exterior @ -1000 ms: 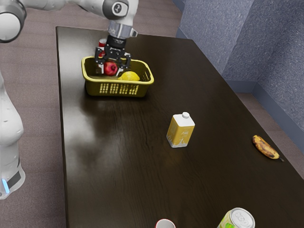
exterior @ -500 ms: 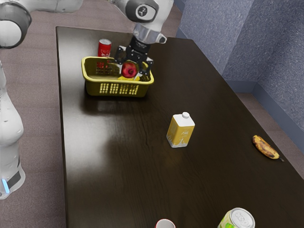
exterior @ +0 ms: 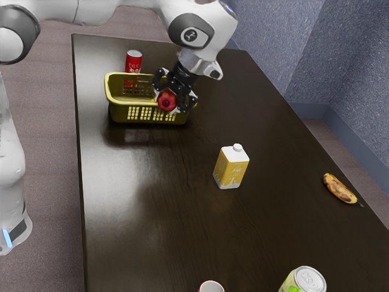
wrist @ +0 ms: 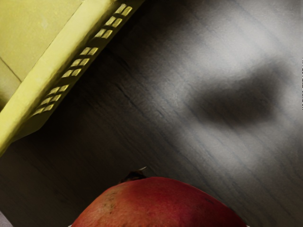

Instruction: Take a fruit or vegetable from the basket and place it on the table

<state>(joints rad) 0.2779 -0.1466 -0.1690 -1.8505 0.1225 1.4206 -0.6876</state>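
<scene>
Your gripper (exterior: 169, 104) grasps the pomegranate (exterior: 167, 101) aloft, toward four o'clock on the basket (exterior: 119, 110) (exterior view). Descending too near could snag the rim; releasing high could start rolling.

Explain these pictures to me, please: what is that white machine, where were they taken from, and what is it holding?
The machine is a robot arm, drawn by a computer simulation. Its hand, the black gripper, has two fingers, closed on a round red fruit that looks like a pomegranate.

The exterior view looks across the table from the arm's side. The wrist view comes from a camera on the hand, looking down past the fruit at the tabletop and the yellow basket.

Also on the table are a red can, a yellow-and-white carton, a banana and a green can.
</scene>
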